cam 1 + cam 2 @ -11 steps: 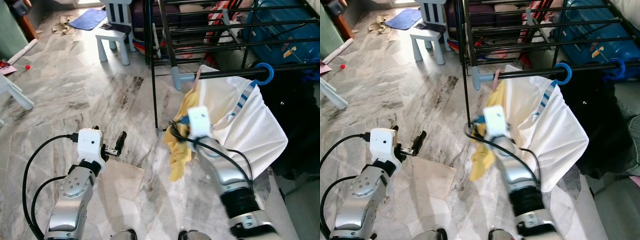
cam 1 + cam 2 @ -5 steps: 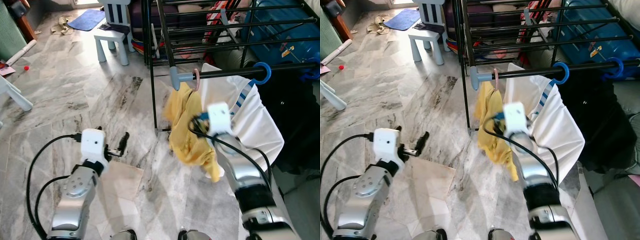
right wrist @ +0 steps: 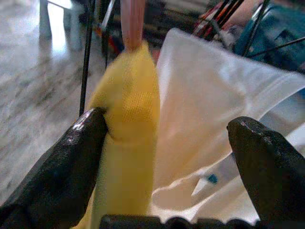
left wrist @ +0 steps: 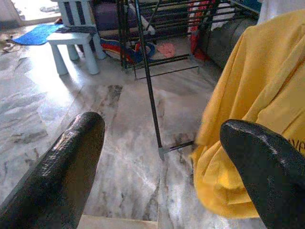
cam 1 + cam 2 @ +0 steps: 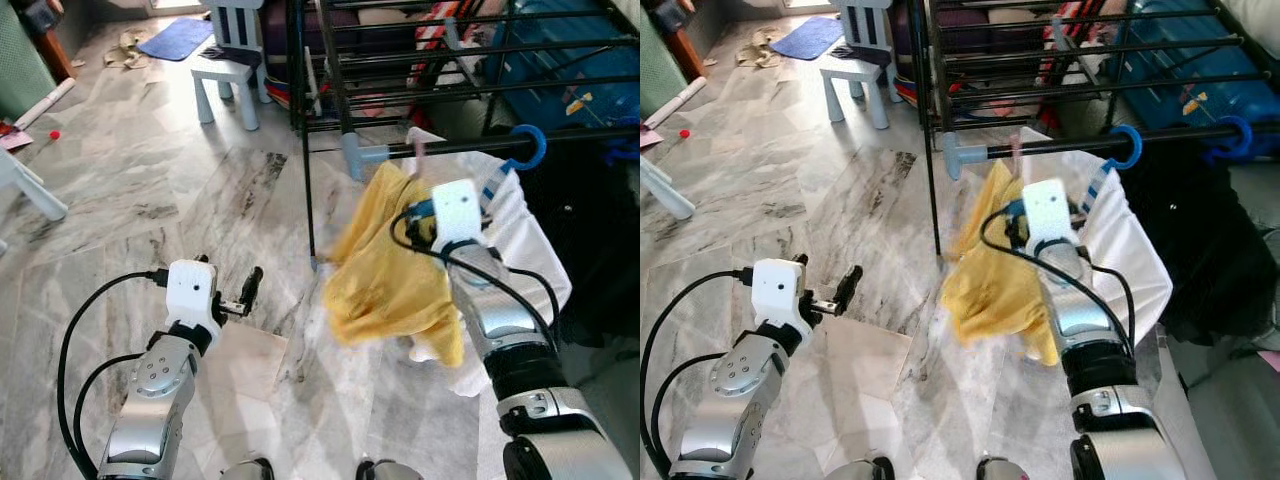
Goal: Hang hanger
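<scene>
A yellow garment point(image 5: 390, 270) hangs from a pink hanger whose hook point(image 5: 420, 150) sits over the rack's black rail point(image 5: 375, 153). Its cloth billows out to the left. My right gripper point(image 3: 167, 121) is raised just below the rail and is open. The yellow cloth point(image 3: 128, 109) rests against one finger point(image 3: 71, 157), and the pink hook point(image 3: 132, 21) rises above it. Beside it, a white garment point(image 5: 525, 235) hangs on a blue hanger point(image 5: 530, 145). My left gripper point(image 4: 162, 124) is open and holds nothing, low over the marble floor.
The black drying rack point(image 5: 330, 60) stands ahead, with its thin leg point(image 5: 308, 200) reaching the floor. A blue suitcase point(image 5: 560, 50) lies behind it and dark clothing point(image 5: 600, 230) hangs at the right. A pale blue child's chair point(image 5: 228, 60) and a blue rug point(image 5: 180, 35) are far left.
My right arm moved to the right and slightly up near the rail, carrying the yellow garment. The pink hook now sits further right, near the white garment. The left arm barely moved.
</scene>
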Controlling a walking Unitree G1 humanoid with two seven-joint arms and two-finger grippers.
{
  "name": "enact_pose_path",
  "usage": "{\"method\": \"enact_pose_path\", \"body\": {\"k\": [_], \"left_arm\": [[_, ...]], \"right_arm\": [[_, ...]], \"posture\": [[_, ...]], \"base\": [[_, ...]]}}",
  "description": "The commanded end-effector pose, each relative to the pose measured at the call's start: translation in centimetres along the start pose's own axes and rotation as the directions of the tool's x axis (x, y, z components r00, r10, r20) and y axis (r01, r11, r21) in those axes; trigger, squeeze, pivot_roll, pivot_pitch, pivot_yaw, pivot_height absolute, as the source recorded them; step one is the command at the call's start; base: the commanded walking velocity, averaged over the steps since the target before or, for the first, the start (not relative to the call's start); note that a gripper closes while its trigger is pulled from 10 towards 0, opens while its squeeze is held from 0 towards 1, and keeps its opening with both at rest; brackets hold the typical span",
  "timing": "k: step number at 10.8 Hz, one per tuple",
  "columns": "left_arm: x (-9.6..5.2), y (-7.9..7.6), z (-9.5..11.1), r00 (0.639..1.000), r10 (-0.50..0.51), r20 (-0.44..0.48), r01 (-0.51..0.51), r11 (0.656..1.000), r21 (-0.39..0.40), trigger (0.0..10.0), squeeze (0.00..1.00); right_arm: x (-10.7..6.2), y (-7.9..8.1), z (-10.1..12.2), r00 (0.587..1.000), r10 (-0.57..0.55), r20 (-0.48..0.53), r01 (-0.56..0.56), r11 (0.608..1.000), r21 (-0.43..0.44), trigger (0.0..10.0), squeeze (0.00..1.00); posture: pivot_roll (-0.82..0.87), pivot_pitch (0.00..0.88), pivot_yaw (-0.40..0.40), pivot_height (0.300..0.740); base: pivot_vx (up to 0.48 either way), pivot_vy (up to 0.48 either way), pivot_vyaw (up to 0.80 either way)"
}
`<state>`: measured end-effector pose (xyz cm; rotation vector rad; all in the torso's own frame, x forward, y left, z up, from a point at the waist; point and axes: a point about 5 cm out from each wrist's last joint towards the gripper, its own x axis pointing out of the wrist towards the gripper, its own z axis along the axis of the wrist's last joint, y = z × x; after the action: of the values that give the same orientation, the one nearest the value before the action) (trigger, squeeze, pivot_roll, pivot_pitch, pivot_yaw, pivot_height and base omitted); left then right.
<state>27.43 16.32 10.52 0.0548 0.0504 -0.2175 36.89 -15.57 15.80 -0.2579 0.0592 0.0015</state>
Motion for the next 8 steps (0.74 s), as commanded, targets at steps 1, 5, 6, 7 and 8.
{"method": "enact_pose_path", "body": {"k": [1,5,6,7,8], "left_arm": [[-0.2,0.1,-0.2,1.0,0.008,-0.008,-0.008,1.0,0.006,10.0,0.0],[-0.2,-0.3,-0.3,1.0,-0.007,-0.017,0.007,1.0,0.009,10.0,0.0],[-0.2,-0.3,-0.3,1.0,-0.007,-0.019,0.007,1.0,0.009,10.0,0.0],[-0.1,-0.3,-0.3,1.0,-0.009,-0.021,0.009,1.0,0.012,10.0,0.0],[-0.1,-0.3,-0.3,1.0,-0.01,-0.023,0.01,1.0,0.012,10.0,0.0]], "right_arm": [[0.2,0.0,1.4,0.998,-0.007,0.067,0.006,1.0,0.015,10.0,0.0],[-0.2,0.7,0.0,0.999,0.038,0.013,-0.038,0.998,0.049,10.0,0.0],[-0.2,0.8,-1.1,0.997,0.064,-0.052,-0.061,0.996,0.06,10.0,0.0],[-0.4,0.8,-2.4,0.988,0.083,-0.13,-0.078,0.996,0.046,10.0,0.0],[-0.5,0.8,-2.9,0.986,0.084,-0.146,-0.073,0.994,0.078,4.6,0.0]], "posture": [[-0.03,0.17,0.019,0.74],[-0.03,0.176,0.02,0.74],[-0.03,0.175,0.02,0.74],[-0.03,0.174,0.019,0.74],[-0.03,0.173,0.019,0.74]], "base": [[0.0,0.0,0.0],[0.0,0.0,0.0],[0.0,0.0,0.0],[0.0,0.0,0.0],[0.0,0.0,0.0]]}}
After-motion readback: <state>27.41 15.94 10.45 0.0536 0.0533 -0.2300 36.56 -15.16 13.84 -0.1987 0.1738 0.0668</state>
